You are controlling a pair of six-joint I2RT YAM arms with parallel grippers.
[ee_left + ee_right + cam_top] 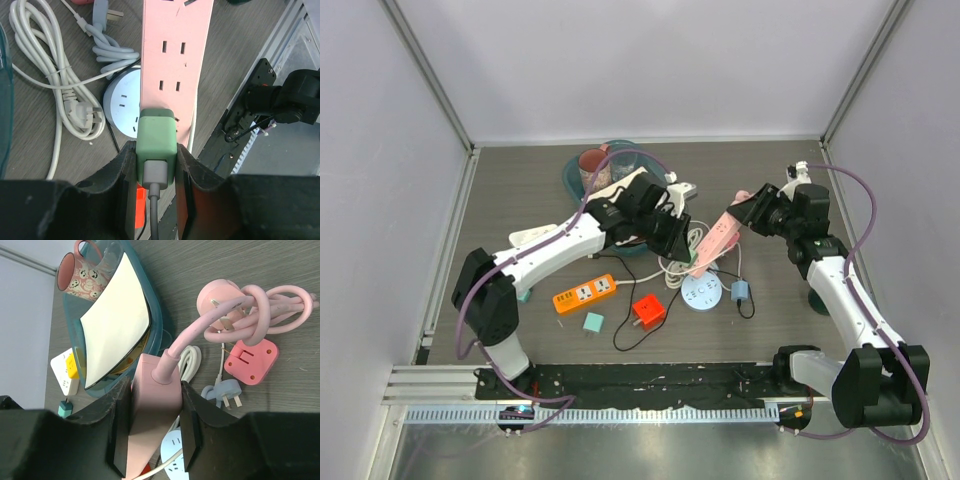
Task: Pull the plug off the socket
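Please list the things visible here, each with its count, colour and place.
pink power strip: 1, pink, centre
green plug: 1, green, plugged into pink power strip
round socket: 1, white-blue, partly behind pink power strip
white cable: 1, white, coiled, centre
orange power strip: 1, orange, near left
red adapter: 1, red, near centre
basin: 1, teal, far centre
mug: 1, pink, in basin
white power strip: 1, white-yellow, left of basin
pink adapter: 1, pink, far right of centre
left fingers: 2, black, clamping green plug
right fingers: 2, black, clamping pink power strip

The dark worktop [520, 190] carries a teal basin [569, 179], an orange power strip [585, 294], a red adapter [648, 311] and a round white socket [701, 292].
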